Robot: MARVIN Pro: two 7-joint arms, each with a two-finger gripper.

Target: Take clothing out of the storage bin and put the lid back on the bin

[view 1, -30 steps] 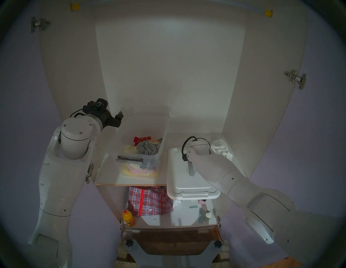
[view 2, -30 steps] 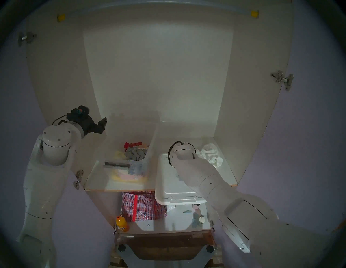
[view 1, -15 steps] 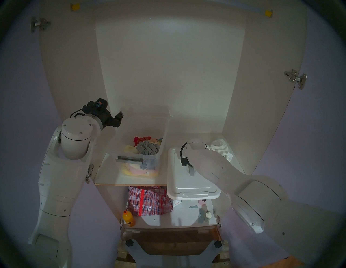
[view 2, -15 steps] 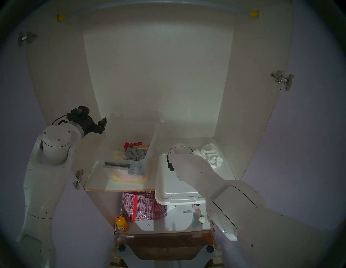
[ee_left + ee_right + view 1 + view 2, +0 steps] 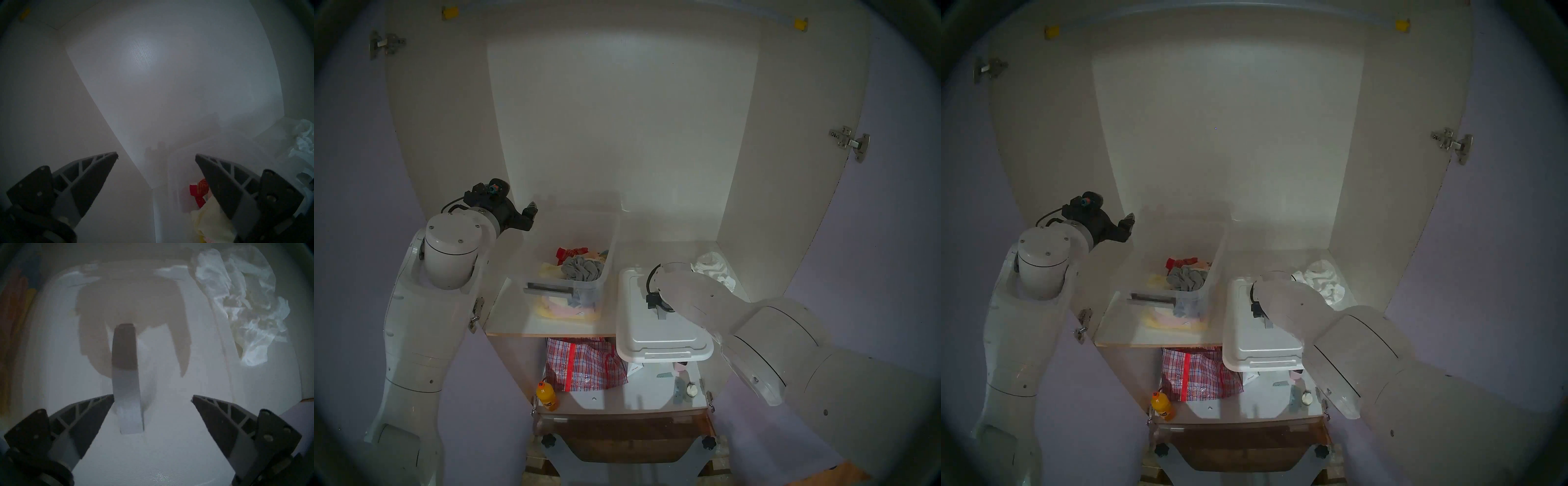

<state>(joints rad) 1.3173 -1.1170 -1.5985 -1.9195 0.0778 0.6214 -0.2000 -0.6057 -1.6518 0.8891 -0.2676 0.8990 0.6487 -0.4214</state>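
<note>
We see the white clothing [image 5: 714, 268] already out, lying far right of the lid [image 5: 663, 342]. Our right gripper [image 5: 153, 398], spread empty, hangs over its handle [image 5: 126, 378]; the storage bin [image 5: 563, 283], left, remains uncovered.

In the head view the storage bin [image 5: 572, 258] sits mid-frame on the upper shelf [image 5: 510, 319], with the lid [image 5: 663, 336] just right of it, overhanging the shelf's front edge. The clothing [image 5: 714, 268] lies behind the lid, upper right. Below, on the lower shelf [image 5: 619, 397], a checked bag [image 5: 582, 366] sits right of a bottle [image 5: 546, 395].
</note>
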